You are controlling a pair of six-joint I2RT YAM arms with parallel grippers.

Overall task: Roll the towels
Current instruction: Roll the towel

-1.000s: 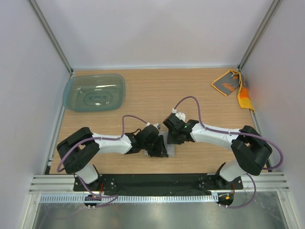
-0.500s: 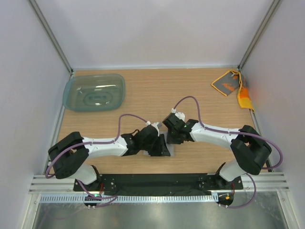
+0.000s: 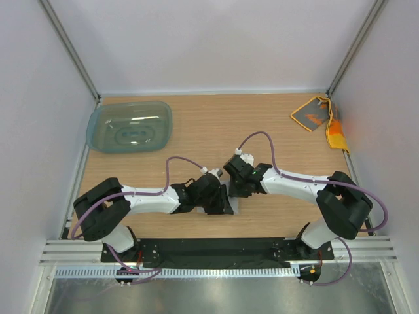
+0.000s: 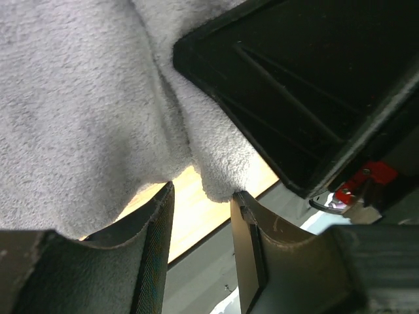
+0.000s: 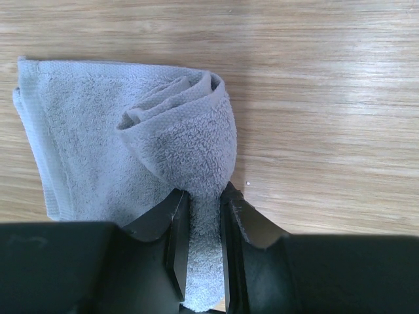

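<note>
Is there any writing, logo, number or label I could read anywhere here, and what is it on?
No text here can be read.
orange towel: an orange mark on its grey face, too small to read.
teal tub: raised shapes only, no legible letters.
grey towel: plain, nothing printed on the part that shows.

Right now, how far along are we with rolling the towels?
Nothing is fully rolled yet. In hand: the grey towel is partly rolled, its coiled end pinched in the right gripper, a flat part beside the coil; the left gripper is open at its edge. Left: finish this roll, then the orange towel, lying unrolled at the far right corner.
</note>
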